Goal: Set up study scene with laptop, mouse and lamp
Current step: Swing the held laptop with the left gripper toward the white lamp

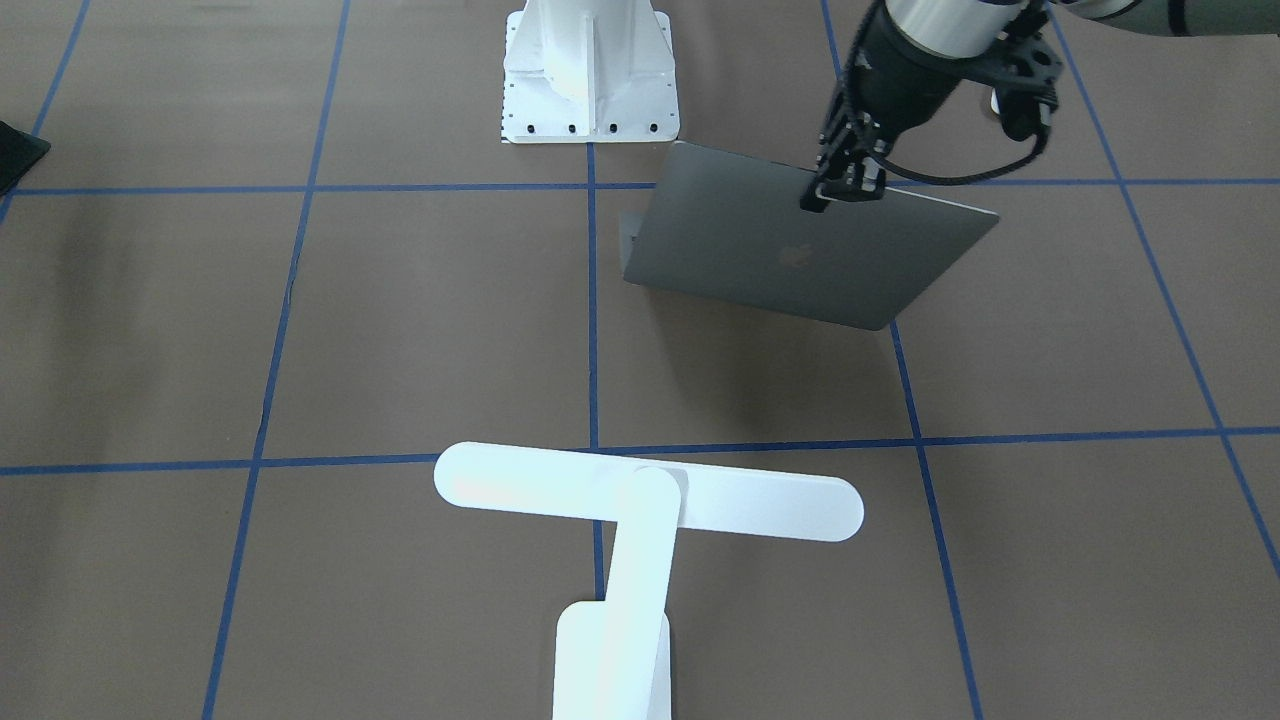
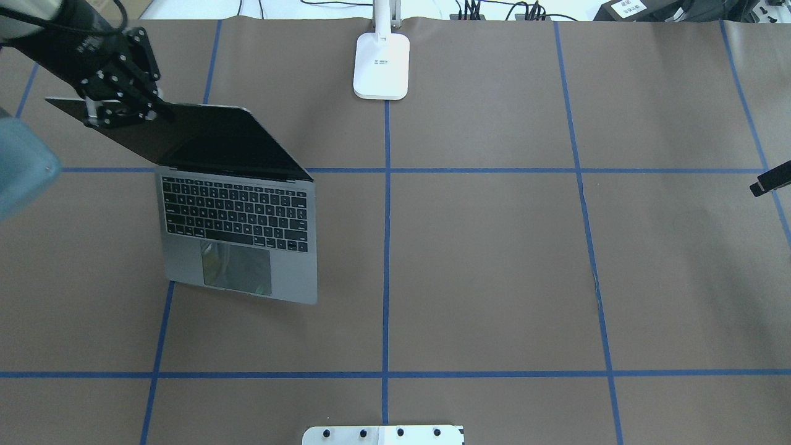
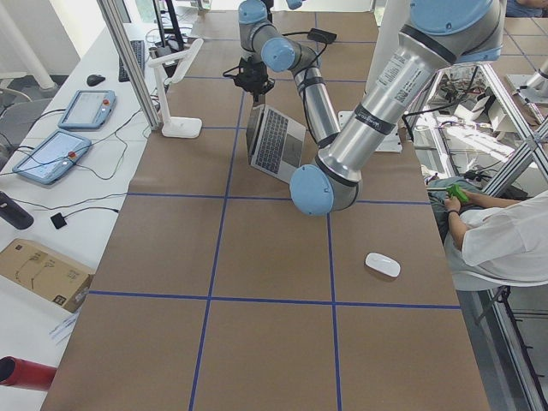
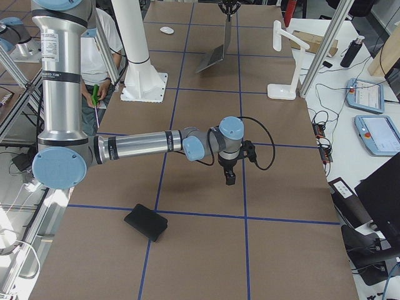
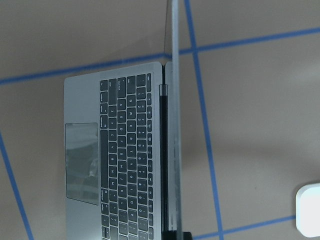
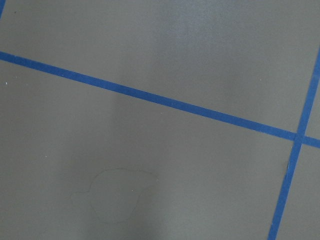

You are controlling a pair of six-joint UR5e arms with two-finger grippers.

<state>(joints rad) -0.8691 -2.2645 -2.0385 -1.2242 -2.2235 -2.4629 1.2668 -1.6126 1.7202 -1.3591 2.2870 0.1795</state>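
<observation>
My left claw (image 1: 830, 192) is pinched shut on the top edge of the lid of the laptop (image 1: 800, 250), which hangs open above the table with the screen near upright and the keyboard deck tilted below the claw. The lamp (image 2: 381, 65) stands off to that claw's right, and the mouse (image 3: 383, 265) lies well away on its left. My right claw (image 4: 230, 178) hangs over the table far from all three, and I cannot tell how far open it is.

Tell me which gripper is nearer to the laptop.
Left. The left gripper grips the laptop by its lid's top edge; the right gripper hangs over bare table, far off to the robot's right.
</observation>
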